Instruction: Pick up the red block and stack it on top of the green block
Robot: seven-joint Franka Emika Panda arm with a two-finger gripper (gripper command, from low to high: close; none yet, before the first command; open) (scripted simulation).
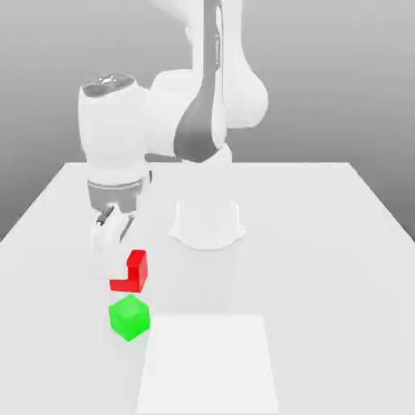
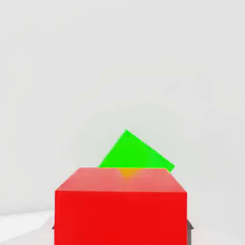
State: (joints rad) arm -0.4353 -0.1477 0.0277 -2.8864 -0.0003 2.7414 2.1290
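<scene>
simulated lab, plain white table [image 1: 324, 243], grey backdrop

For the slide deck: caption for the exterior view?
Tool down at the red block, green block just beside it.

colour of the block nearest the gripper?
Bright red, plain matte faces; best in the hand view.

White end effector [image 1: 115, 243] apparently hides part of red block [image 1: 134, 271].
</scene>
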